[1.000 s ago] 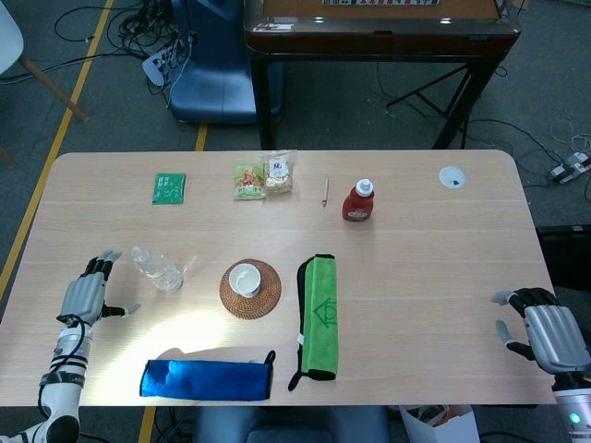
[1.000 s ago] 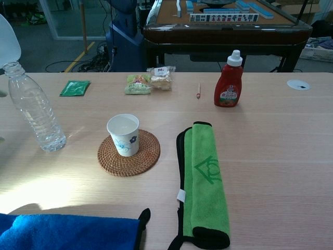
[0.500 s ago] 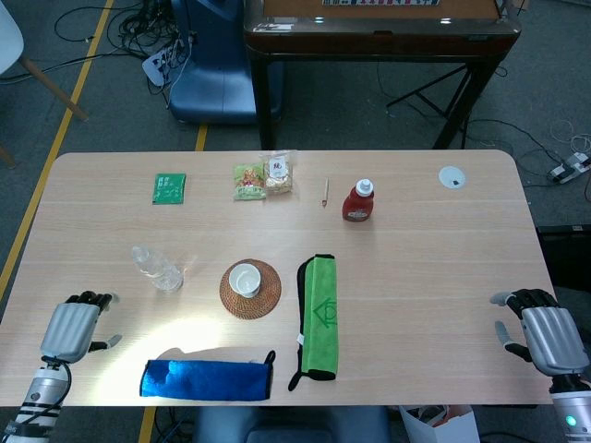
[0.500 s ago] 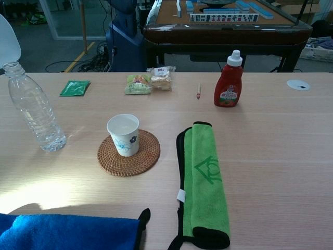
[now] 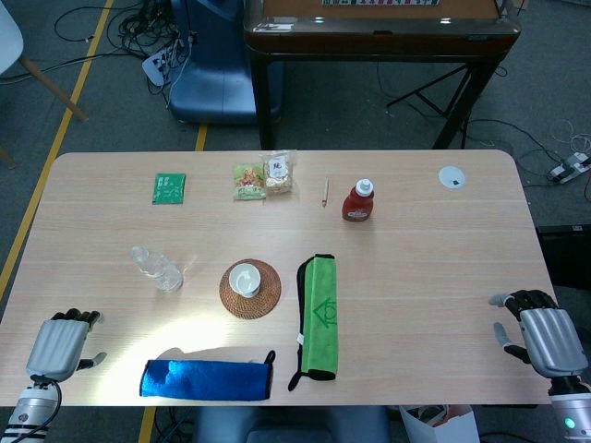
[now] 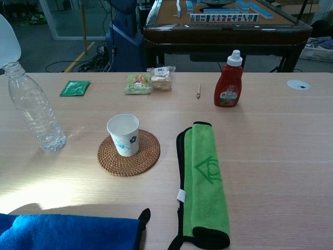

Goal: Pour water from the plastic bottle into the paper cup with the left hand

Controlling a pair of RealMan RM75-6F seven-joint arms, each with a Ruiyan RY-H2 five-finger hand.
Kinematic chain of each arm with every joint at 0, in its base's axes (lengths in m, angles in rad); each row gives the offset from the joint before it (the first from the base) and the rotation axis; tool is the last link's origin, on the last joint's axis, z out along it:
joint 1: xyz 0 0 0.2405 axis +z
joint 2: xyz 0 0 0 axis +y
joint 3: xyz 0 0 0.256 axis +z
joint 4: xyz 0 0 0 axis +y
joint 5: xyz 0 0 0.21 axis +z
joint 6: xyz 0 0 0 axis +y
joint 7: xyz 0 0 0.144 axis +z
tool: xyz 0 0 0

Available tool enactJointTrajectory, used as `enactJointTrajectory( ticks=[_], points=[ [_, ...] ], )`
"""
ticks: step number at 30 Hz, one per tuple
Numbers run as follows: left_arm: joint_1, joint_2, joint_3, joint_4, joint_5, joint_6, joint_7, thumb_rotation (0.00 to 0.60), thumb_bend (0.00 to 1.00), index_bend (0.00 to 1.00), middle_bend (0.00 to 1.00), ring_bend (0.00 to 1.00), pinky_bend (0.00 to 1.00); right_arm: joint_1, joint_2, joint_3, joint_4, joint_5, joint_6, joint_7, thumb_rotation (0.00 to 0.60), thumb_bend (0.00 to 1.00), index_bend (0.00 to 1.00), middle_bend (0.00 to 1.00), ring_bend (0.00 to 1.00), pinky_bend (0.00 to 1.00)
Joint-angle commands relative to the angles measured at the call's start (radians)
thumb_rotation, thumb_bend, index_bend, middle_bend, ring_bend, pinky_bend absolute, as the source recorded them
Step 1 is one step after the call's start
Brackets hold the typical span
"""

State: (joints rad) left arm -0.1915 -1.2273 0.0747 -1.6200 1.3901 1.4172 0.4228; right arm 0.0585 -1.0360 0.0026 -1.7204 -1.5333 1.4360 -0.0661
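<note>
1. My left hand sits at the near left corner of the bench, back of the hand up, holding nothing. Its fingers look folded over at the front, yet I cannot tell from the head view whether they are closed; the chest view does not catch it.
2. My right hand rests at the near right edge, empty, fingers apart and pointing toward the middle of the bench.
3. Outward from the left hand, the plastic bottle stands upright on the bench, cap off, well apart from that hand and untouched.
4. Just right of the bottle, the paper cup stands upright on a round woven coaster; from the chest view I cannot tell how full it is.
5. A blue cloth lies rolled along the near edge, between the left hand and the cup.
6. A green cloth with black trim lies folded lengthwise just right of the coaster.
7. Along the far side I see a green packet, two snack packets, a pencil and a red sauce bottle standing upright.
8. A round white cap is set into the bench near the far right corner.
</note>
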Motion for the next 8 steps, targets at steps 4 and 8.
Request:
enactJointTrajectory(
  ticks=[4,8],
  points=[
    [-0.001,-0.007,-0.016,0.017,-0.002,-0.023,-0.01,0.6,0.01,0.4,0.52,0.36,0.45,-0.003,-0.003,-0.003,0.003,0.005,-0.003,-0.003,0.6,0.45,0.39,0.41,0.29,0.27],
    [0.002,-0.007,-0.014,0.019,0.006,-0.034,-0.014,0.6,0.01,0.39,0.52,0.36,0.45,-0.002,-0.006,-0.003,0.007,0.007,-0.007,-0.004,0.6,0.45,0.39,0.41,0.29,0.27]
  ],
)
